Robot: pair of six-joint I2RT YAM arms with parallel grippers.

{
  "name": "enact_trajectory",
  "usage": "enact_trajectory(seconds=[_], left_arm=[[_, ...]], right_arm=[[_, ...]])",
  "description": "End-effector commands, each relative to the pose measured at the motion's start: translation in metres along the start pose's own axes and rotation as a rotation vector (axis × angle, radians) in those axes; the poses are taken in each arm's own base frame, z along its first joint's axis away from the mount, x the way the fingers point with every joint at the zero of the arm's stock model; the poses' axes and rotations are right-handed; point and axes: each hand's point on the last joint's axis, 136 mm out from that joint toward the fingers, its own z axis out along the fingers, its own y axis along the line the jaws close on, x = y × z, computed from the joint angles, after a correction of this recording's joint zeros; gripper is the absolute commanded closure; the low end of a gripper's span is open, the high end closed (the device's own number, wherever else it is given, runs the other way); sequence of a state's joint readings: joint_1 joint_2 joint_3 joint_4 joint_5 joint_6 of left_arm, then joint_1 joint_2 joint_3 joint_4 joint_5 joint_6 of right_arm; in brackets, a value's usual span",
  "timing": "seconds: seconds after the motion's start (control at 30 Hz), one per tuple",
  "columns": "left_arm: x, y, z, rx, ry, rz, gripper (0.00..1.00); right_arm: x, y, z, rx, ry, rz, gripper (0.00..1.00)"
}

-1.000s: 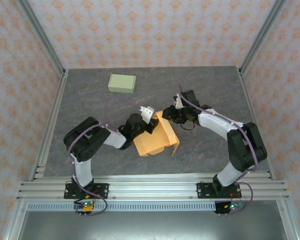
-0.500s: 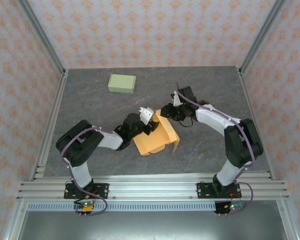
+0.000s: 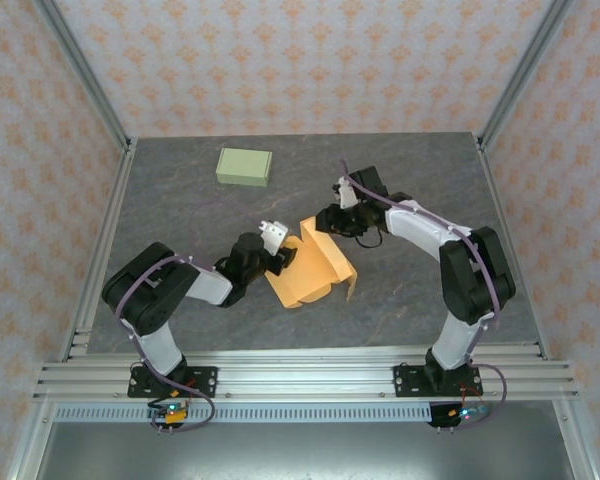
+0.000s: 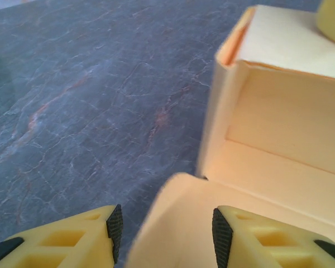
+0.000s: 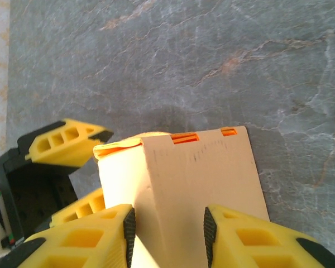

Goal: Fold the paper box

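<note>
1. Orange paper box (image 3: pixel 315 272), half assembled, sits midway on the grey marbled table (image 3: pixel 180 215) between both arms.
2. Left gripper (image 4: pixel 166 230) stands open around a loose flap (image 4: pixel 178 204), likely to bend it inward.
3. Right gripper (image 5: pixel 167 226) straddles the upright panel (image 5: pixel 206 178), probably steadying it; pinching or not, I cannot tell.
4. No writing is readable.

The orange folded paper box (image 3: pixel 315 275) looks matt and smooth, on a dark grey stone-veined matt tabletop (image 3: pixel 180 210).
</note>
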State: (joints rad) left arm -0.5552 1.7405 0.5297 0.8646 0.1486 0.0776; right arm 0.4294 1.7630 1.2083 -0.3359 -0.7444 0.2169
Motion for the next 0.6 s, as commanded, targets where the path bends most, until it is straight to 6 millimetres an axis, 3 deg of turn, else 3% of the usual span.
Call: enact_trajectory(seconds=[0.0, 0.3, 0.57], left_arm=[[-0.026, 0.003, -0.006, -0.015, -0.085, 0.019, 0.52], [-0.046, -0.008, -0.004, 0.047, -0.117, 0.023, 0.6], [-0.044, -0.011, -0.004, 0.065, -0.118, -0.002, 0.67]], right_arm=[[0.019, -0.002, 0.009, -0.033, 0.099, -0.004, 0.61], [0.027, 0.015, 0.014, -0.087, 0.146, -0.028, 0.62], [0.022, 0.005, 0.015, -0.037, 0.123, -0.015, 0.61]])
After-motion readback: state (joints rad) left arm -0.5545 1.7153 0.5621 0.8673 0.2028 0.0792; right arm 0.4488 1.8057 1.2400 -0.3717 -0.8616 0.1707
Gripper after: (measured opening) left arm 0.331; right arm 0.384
